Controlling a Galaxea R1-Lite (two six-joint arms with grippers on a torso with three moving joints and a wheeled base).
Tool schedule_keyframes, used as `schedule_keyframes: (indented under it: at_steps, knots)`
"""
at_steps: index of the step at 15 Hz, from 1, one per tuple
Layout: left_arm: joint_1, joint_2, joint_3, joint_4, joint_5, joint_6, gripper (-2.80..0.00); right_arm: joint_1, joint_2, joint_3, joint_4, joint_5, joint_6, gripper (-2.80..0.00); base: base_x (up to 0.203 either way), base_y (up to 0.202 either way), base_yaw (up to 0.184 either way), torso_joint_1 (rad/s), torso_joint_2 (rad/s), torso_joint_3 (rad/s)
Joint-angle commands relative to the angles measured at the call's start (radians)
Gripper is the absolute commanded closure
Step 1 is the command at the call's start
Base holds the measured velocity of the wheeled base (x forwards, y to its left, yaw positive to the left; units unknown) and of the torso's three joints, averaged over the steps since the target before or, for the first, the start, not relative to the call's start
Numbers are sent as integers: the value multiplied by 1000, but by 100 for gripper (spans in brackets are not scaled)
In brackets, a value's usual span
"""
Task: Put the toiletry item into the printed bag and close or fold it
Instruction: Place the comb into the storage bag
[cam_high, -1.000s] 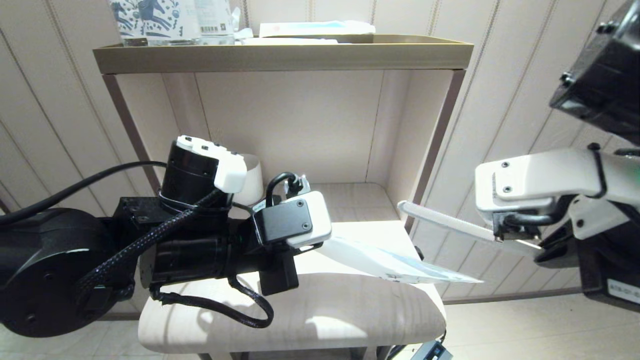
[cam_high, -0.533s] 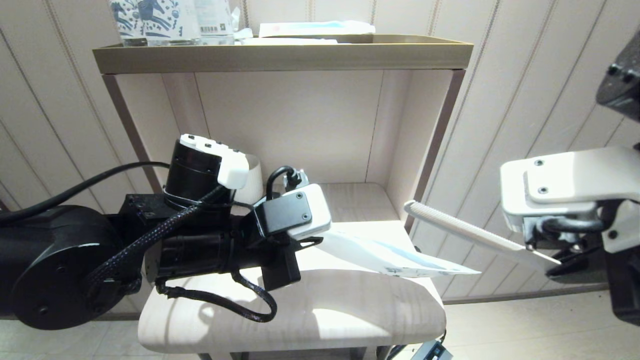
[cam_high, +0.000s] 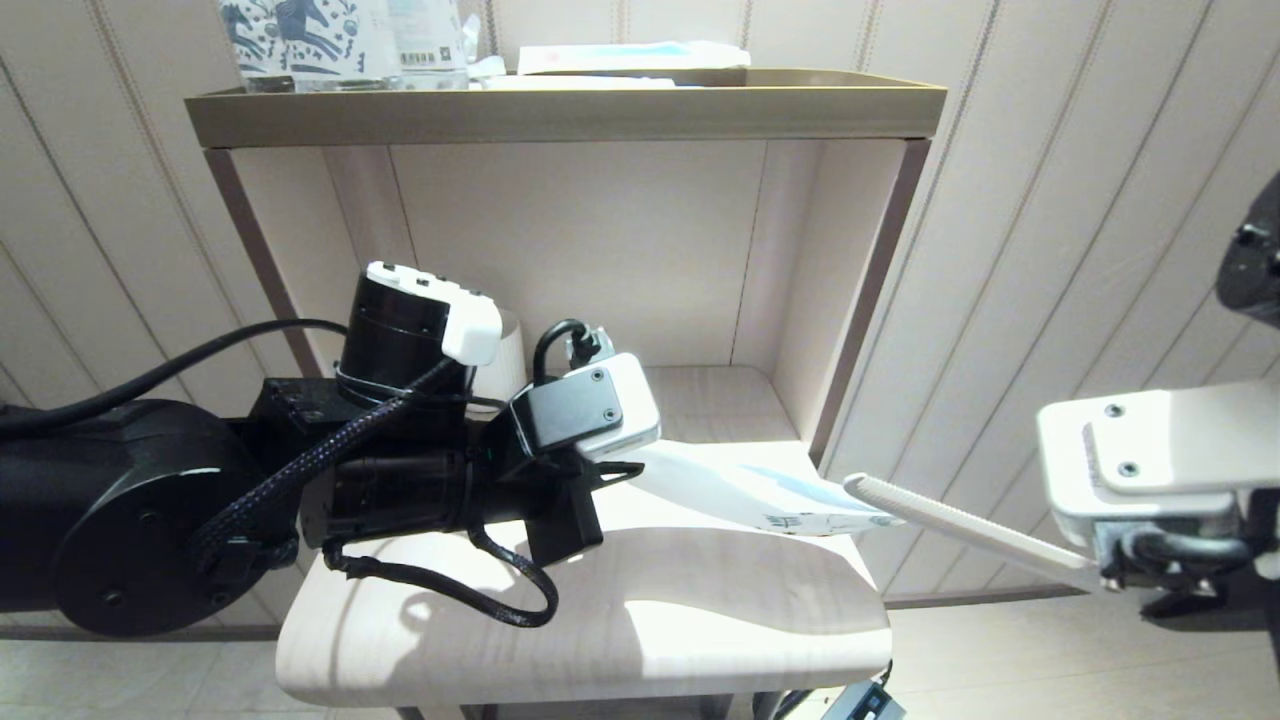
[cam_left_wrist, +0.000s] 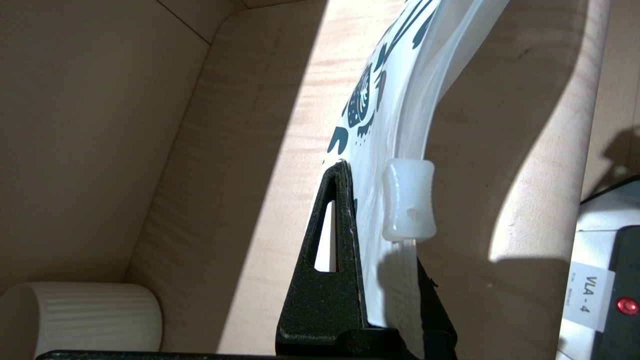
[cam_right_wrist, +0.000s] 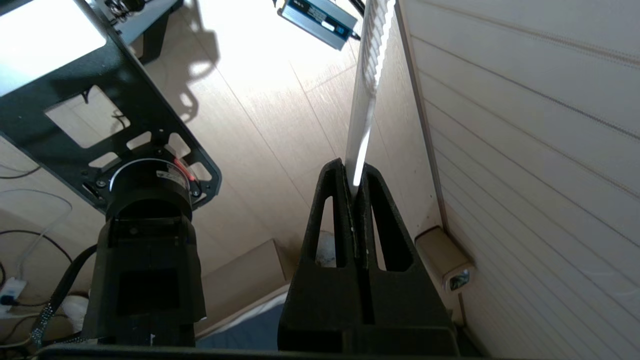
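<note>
Hard sunlight falls in bright, glaring patches across the pale wooden lower shelf (cam_high: 640, 620), with sharp dark arm shadows; straight wall lines bow toward the head view's edges.

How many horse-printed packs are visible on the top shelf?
1, possibly more. A horse-printed pack stands at the left end of the top shelf, cut off by the head view's upper edge. Beside it stands a clear labelled pack; whether it carries horses cannot be told.
</note>
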Motion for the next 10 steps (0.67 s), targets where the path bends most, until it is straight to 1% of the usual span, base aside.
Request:
schedule_keyframes:
  at_steps: [1, 6, 10]
  knots:
    - [1, 4, 1, -1, -1, 4, 0, -2, 38, 7, 47, -3, -2, 0, 0, 0, 0, 0, 0, 0]
    - [1, 4, 3, -1, -2, 6, 0, -10, 118, -10, 47, -8, -7, 0, 0, 0, 0, 0, 0, 0]
    - [0, 2, 3, -1, -2, 6, 0, -59, 151, -29, 47, -10, -10, 0, 0, 0, 0, 0, 0, 0]
